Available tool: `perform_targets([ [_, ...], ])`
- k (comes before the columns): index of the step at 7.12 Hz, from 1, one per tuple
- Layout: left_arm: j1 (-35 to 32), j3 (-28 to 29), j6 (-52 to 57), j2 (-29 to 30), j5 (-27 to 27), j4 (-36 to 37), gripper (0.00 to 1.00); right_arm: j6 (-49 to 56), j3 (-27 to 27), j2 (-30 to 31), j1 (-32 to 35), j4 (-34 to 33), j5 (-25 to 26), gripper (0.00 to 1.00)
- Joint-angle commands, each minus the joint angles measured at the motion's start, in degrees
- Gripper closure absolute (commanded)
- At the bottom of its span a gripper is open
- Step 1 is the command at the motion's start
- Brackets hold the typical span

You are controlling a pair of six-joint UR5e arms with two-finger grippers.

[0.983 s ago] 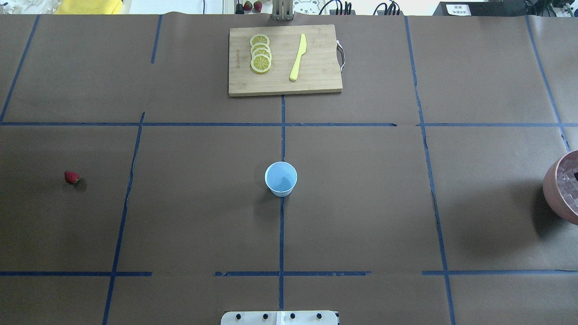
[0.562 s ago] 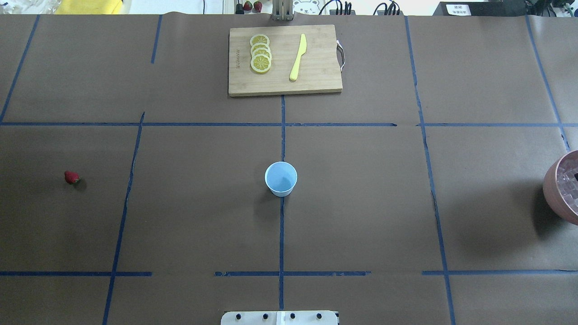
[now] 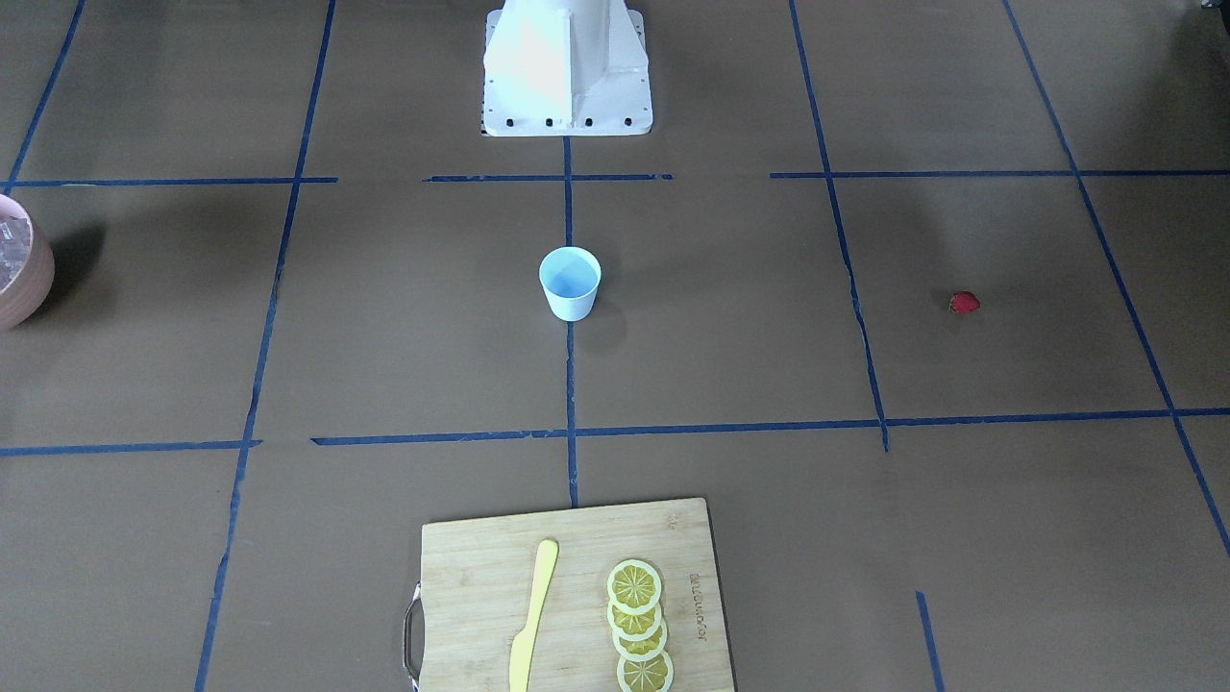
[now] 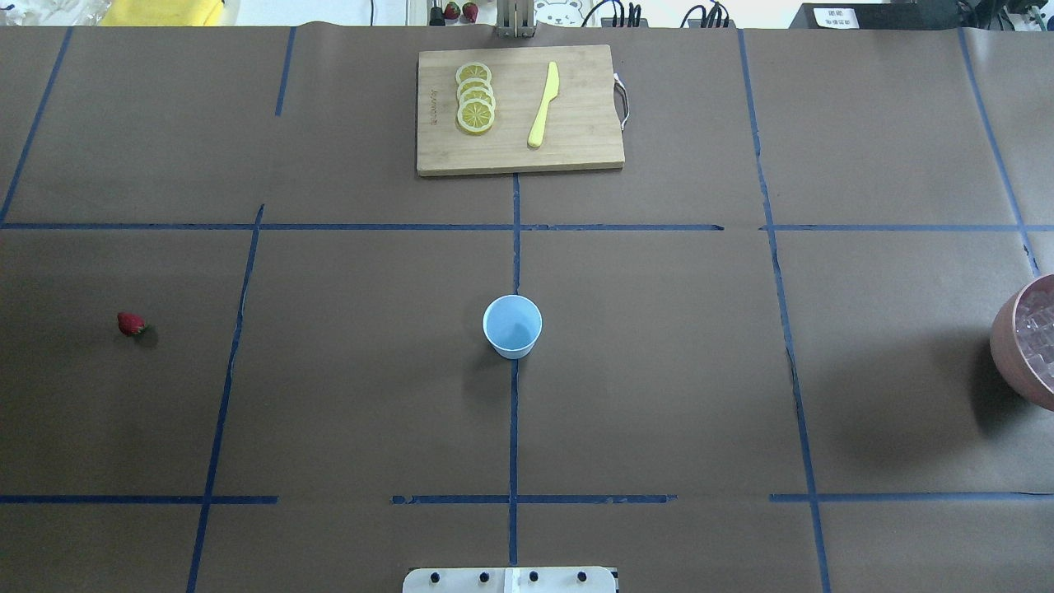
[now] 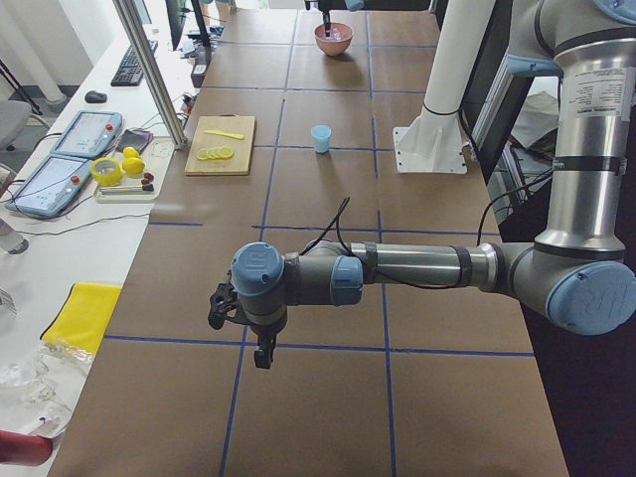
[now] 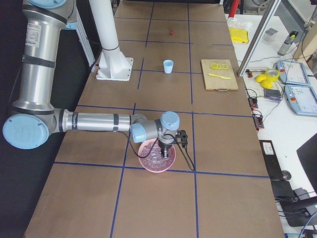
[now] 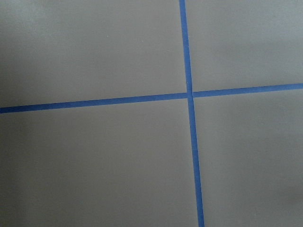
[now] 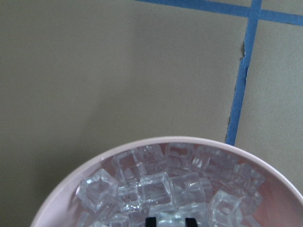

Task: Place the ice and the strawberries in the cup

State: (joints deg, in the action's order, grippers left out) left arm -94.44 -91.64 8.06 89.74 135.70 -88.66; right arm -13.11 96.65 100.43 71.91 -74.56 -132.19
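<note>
Since approx. 1 s ago only the R arm (image 6: 94,120) changed: its dark tip no longer shows over the pink bowl (image 4: 1006,350) from overhead. The right gripper (image 8: 170,221) hangs low in the ice (image 8: 154,187), fingers narrow, grip on a cube unclear. L arm (image 5: 417,266) reaches high over the table (image 4: 659,371), left gripper (image 5: 261,350) pointing down, width impossible to tell; cup (image 4: 512,325) stands at centre, strawberry (image 4: 130,323) well apart on robot's left.

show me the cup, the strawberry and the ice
cup (image 4: 512,325): overhead exterior view, on its pale blue inside.
strawberry (image 4: 130,323): overhead exterior view, on the middle of its red body.
ice (image 8: 154,187): right wrist view, on a cube in the middle of the pile.
</note>
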Motion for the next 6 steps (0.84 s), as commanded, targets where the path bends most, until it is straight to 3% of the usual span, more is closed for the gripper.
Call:
perform_targets([
  [1, -0.04, -0.21, -0.07, 0.0, 0.09, 0.06, 0.0, 0.1, 2.9, 0.29, 0.25, -0.32, 0.0, 0.98],
  [4, -0.04, -0.56, -0.07, -0.35, 0.09, 0.06, 0.0, 0.19, 9.41, 0.91, 3.41, -1.11, -0.96, 0.99],
  [5, -0.04, -0.65, -0.07, -0.44, 0.09, 0.15, 0.0, 0.19, 12.48, -0.84, 3.94, -5.9, -2.19, 0.99],
  [6, -0.04, -0.56, -0.07, -0.44, 0.09, 0.15, 0.0, 0.02, 15.64, -6.94, 4.12, -15.26, -2.37, 0.99],
])
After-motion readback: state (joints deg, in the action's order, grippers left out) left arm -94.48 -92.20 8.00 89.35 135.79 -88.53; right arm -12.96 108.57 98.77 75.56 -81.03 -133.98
